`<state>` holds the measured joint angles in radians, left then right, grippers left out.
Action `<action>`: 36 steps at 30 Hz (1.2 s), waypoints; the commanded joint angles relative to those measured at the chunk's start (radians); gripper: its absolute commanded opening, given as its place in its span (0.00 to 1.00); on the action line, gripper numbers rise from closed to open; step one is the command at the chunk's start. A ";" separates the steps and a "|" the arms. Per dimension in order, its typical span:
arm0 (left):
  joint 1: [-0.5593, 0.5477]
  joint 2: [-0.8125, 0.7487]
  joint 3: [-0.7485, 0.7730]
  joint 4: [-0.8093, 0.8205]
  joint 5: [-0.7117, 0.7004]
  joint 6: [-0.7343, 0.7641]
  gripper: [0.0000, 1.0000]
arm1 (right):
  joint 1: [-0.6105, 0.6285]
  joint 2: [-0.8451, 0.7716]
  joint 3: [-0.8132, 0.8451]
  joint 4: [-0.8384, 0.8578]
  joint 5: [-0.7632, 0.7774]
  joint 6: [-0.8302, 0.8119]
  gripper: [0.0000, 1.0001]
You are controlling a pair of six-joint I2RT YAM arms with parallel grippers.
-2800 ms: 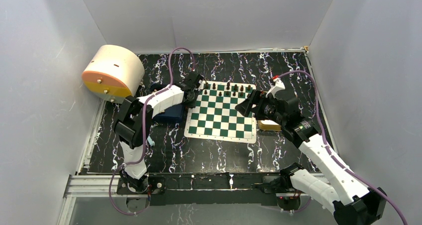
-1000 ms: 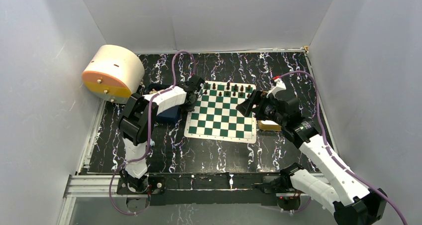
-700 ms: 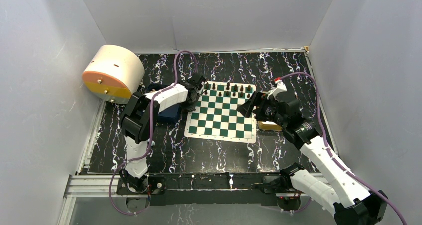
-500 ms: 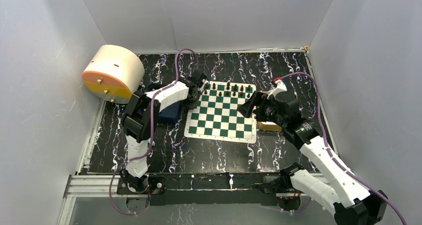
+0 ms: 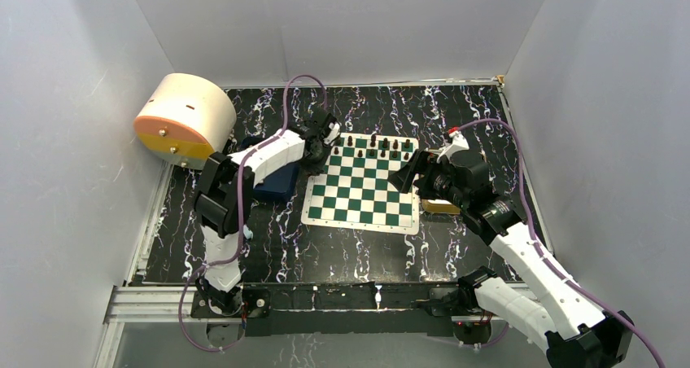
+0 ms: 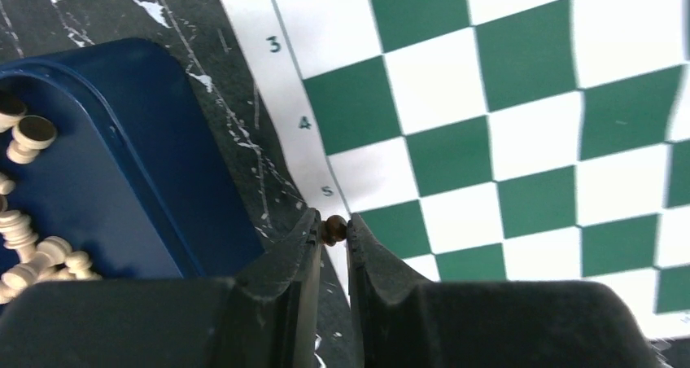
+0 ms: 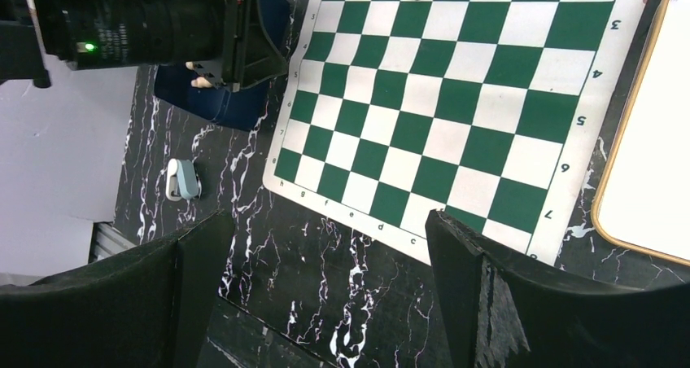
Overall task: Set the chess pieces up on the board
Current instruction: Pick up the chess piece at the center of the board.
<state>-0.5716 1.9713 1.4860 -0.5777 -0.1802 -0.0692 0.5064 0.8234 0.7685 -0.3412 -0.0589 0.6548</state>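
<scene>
Left fingers (image 6: 299,258) around probable chess piece (image 6: 334,229)

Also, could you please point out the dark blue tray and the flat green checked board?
dark blue tray (image 6: 130,160): left wrist view, bare blue surface.
flat green checked board (image 7: 439,99): right wrist view, central squares.

3 pale grey walls box the scene in: a back wall (image 5: 350,26), a left wall (image 5: 57,181) and a right wall (image 5: 602,140). Between them lies a table (image 5: 325,250) with a black top veined in white like marble. A silver metal rail (image 5: 146,303) runs along its near edge, and a thinner metal strip (image 5: 156,213) along its left. The light is even and soft — only faint shadows gather in the far corners.
</scene>
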 commanded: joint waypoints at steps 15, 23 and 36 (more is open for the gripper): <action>0.001 -0.352 -0.186 0.425 0.605 -0.494 0.12 | 0.004 0.048 -0.127 0.487 -0.201 -0.059 0.81; -0.001 -0.416 -0.318 0.721 0.742 -0.761 0.12 | 0.011 0.184 -0.106 0.711 -0.302 -0.219 0.82; -0.001 -0.448 -0.459 1.098 0.771 -1.083 0.10 | 0.012 0.246 -0.166 0.929 -0.326 -0.354 0.67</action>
<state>-0.5716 1.5822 1.0370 0.3969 0.5674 -1.0653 0.5129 1.0435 0.5915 0.4717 -0.3775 0.3450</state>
